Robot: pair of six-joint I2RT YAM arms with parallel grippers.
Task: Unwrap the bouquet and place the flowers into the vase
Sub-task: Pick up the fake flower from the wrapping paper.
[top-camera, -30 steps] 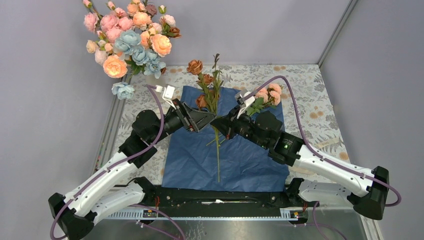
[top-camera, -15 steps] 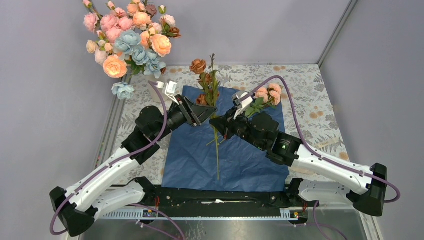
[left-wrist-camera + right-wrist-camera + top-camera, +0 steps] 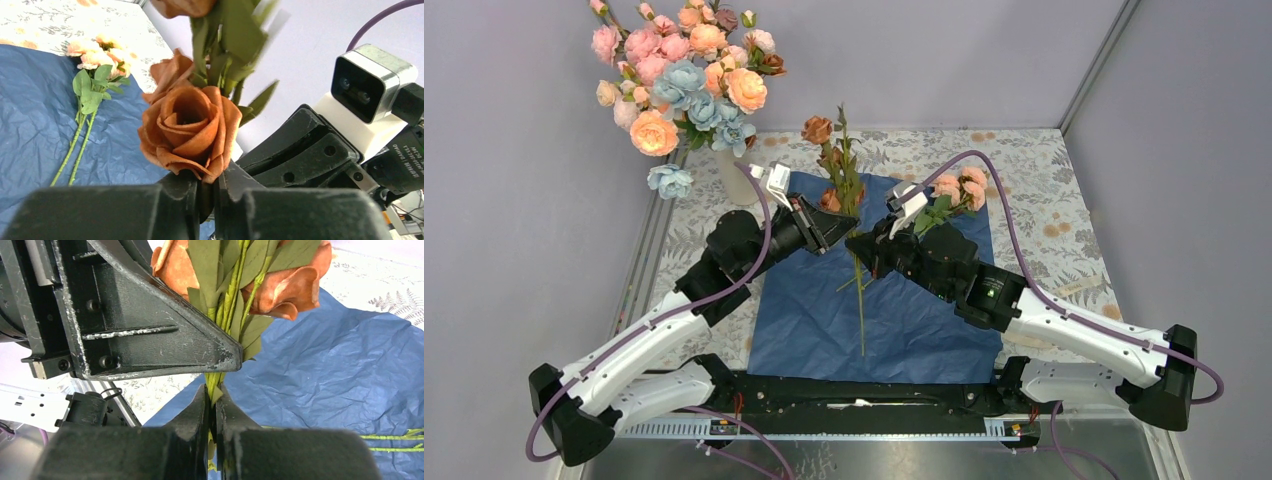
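My left pincer is clenched just under the bloom and my right pincer lower on the same brown-rose sprig; arms pulling apart could bend its stem. It stands upright over the navy paper mid-surface, rust blooms, green leaves, well apart from the far-left vase.

From above and behind, we look down on the whole table. Our wrist cameras sit close, facing each other across one stem over blue paper.
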